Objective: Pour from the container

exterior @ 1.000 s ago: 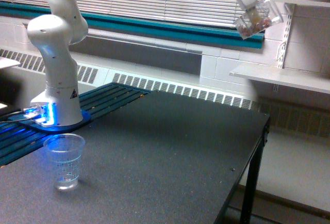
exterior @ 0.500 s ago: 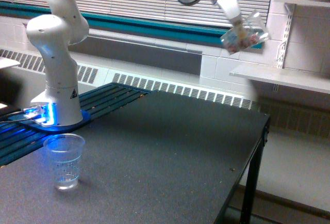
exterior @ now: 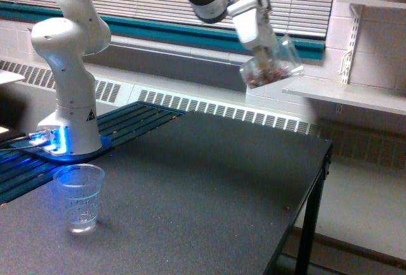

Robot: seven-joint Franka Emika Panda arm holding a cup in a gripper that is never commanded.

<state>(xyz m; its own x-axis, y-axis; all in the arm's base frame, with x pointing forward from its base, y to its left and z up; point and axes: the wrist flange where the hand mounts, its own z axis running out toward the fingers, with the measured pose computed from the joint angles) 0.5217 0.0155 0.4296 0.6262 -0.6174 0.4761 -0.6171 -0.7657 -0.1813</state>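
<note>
Gripper (exterior: 265,52) clamped on clear smooth-walled container (exterior: 273,66), tilted, small reddish pieces inside, tapered ribbed clear cup (exterior: 79,198) upright on speckled dark table (exterior: 209,186)

No readable text; small triangular warning sticker (exterior: 91,115) on arm base (exterior: 71,120) (symbol too small).

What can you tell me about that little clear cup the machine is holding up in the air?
The container is a short, wide tumbler of clear plastic with smooth walls. It hangs high above the black table, tilted on its side, clamped by the end effector on the white arm. Small reddish-brown bits sit inside it. Nothing else touches it. It hangs far from the empty cup standing on the table.
</note>
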